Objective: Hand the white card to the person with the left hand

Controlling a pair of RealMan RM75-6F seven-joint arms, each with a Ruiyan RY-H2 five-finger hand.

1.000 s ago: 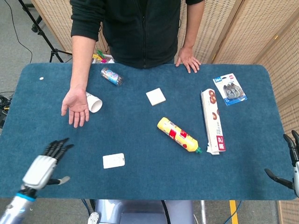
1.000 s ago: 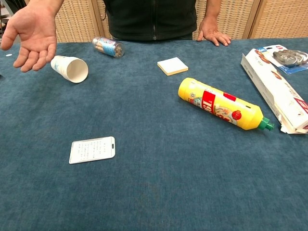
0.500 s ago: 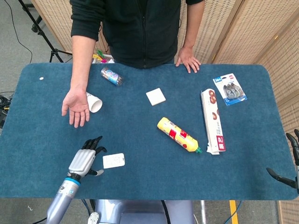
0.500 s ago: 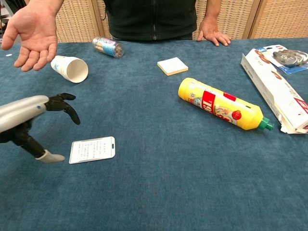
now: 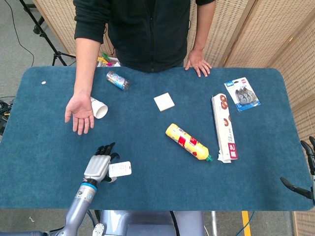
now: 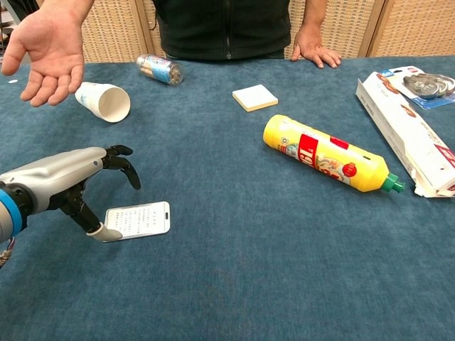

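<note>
The white card lies flat on the blue table near the front left. My left hand hovers at the card's left end, fingers spread and curved over it, thumb tip at the card's edge; it holds nothing. The person's open palm waits face up beyond it, over the table's left side. My right hand shows only partly at the far right edge, fingers apart and empty.
A paper cup lies on its side by the person's palm. A small can, a notepad, a yellow bottle, a long box and a blister pack lie further back and right.
My left hand has moved right and forward from the table's front left corner up to the card's left end. The card, the person's palm and my right hand have stayed put.
</note>
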